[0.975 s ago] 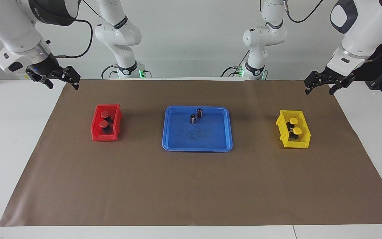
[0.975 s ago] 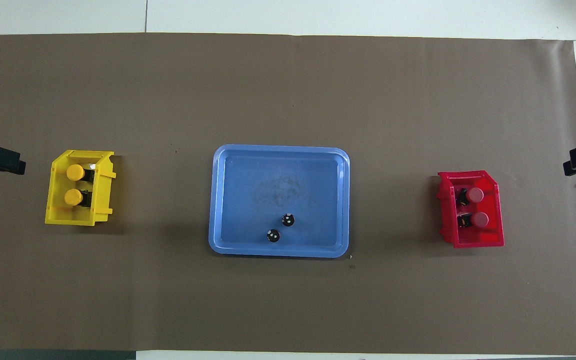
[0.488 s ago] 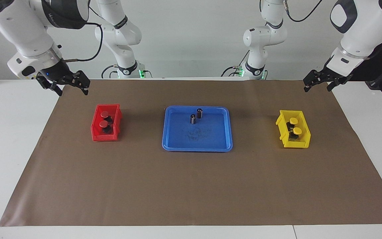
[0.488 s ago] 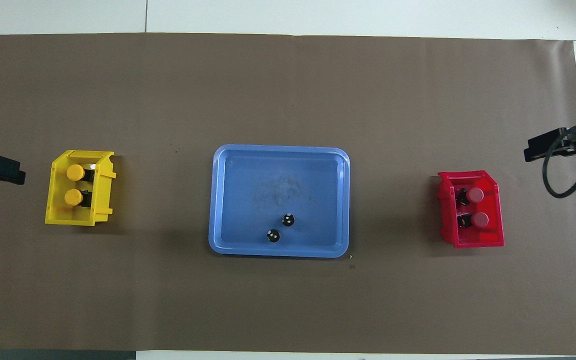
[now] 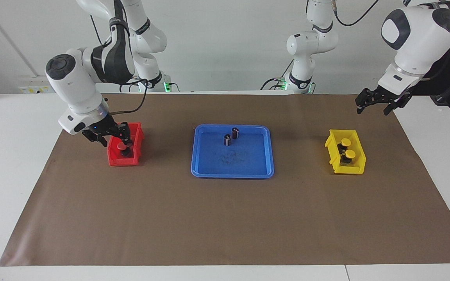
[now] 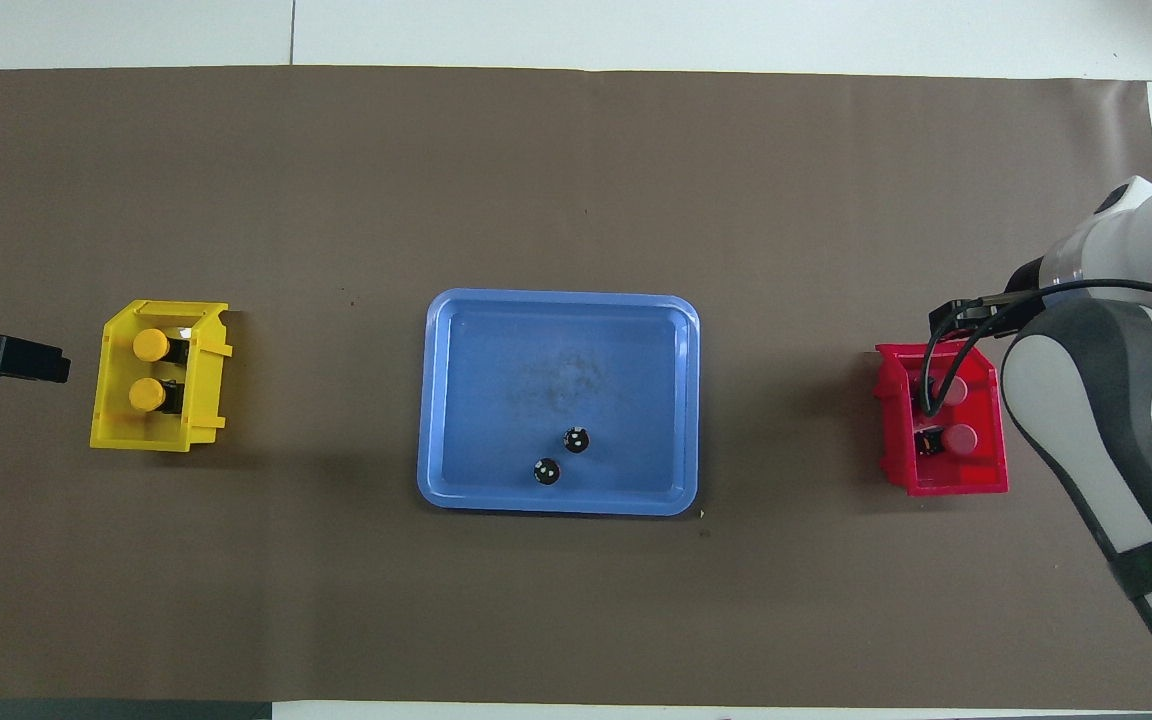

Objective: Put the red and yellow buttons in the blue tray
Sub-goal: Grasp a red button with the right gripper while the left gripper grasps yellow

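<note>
From the facing view I see my right gripper [image 5: 111, 137] still coming down, well above the red bin [image 5: 125, 150], over the button nearer the robots, so only one red button [image 5: 121, 146] shows; I cannot tell how its jaws stand, while the left gripper [image 5: 379, 102] waits with jaws wide over the bench's edge. From overhead I count two red buttons [image 6: 958, 438], two yellow buttons [image 6: 149, 346] in the yellow bin [image 6: 111, 425], and two dark cylinders [image 6: 576, 439] in the blue tray [image 6: 561, 302], so no button has reached it.
</note>
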Action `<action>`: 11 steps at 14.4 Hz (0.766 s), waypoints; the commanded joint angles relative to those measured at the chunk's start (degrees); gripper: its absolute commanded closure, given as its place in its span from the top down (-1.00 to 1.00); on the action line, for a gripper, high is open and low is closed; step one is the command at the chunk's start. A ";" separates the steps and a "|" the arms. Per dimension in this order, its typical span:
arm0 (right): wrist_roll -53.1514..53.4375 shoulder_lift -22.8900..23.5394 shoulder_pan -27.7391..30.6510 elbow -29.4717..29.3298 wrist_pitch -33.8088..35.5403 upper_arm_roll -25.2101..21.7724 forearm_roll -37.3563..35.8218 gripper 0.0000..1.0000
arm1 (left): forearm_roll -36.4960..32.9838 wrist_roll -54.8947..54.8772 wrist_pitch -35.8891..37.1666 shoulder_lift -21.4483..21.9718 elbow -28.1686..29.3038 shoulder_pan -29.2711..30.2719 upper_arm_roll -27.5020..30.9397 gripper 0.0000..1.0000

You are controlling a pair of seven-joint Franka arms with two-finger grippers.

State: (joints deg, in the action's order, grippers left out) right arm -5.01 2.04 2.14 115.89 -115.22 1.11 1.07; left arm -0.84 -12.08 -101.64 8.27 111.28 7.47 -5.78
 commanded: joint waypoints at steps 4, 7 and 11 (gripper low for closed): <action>-2.46 -1.07 2.17 8.99 -9.04 0.13 0.87 0.35 | -0.92 -1.45 -8.91 0.34 8.59 -0.26 -0.10 1.00; -2.46 -0.63 3.13 10.75 -9.84 0.13 0.87 0.32 | -0.92 -1.54 -11.56 -2.29 8.96 -0.26 -0.10 1.00; -2.11 0.42 2.96 11.28 -10.90 0.13 0.87 0.28 | -0.92 -0.57 -14.63 -5.54 9.13 -0.26 -0.10 0.75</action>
State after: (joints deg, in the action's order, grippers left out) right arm -5.98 2.48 4.44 126.20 -124.75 0.88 1.07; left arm -0.84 -12.86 -113.64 3.93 119.79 7.35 -6.00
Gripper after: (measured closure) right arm 0.357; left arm 0.053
